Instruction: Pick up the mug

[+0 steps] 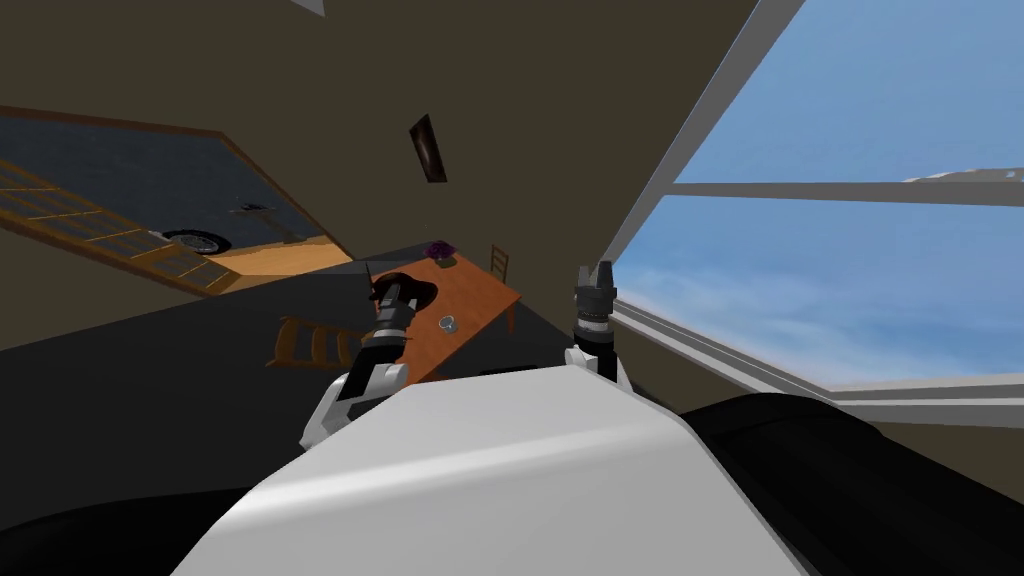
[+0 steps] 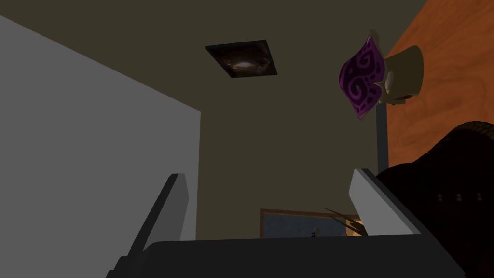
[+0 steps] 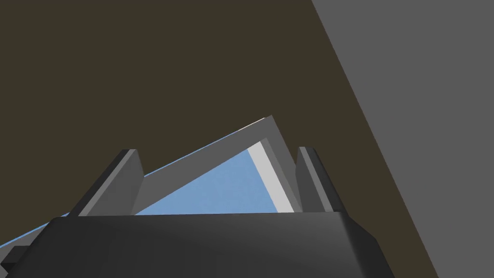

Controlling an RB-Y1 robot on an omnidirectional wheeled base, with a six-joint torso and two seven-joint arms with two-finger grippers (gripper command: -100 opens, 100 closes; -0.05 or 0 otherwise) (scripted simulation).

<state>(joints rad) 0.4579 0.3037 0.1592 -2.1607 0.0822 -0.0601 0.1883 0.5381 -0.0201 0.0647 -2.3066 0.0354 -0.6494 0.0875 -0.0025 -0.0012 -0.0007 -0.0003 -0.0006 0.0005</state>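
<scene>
Near: left gripper [image 2: 270, 202] spread wide, empty, just beside dark rounded object [image 2: 448, 183]; right gripper [image 3: 217, 181] likewise spread, empty. Farther: mug [image 1: 447, 323] on wooden table [image 1: 485, 290], between both arms, untouched. Beyond: purple swirl-patterned object [image 1: 441, 251].

Grey mug [image 1: 447, 323] on a wooden table [image 1: 485, 290]
The left gripper [image 1: 386, 291] is near the mug; a purple swirl-patterned object stands farther back.

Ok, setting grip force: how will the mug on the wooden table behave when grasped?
The mug looks small and rigid, so probably light and unlikely to deform. Its rounded wall may slip or twist in a pinch. Standing upright on the table, it could slide or tip if nudged.
</scene>
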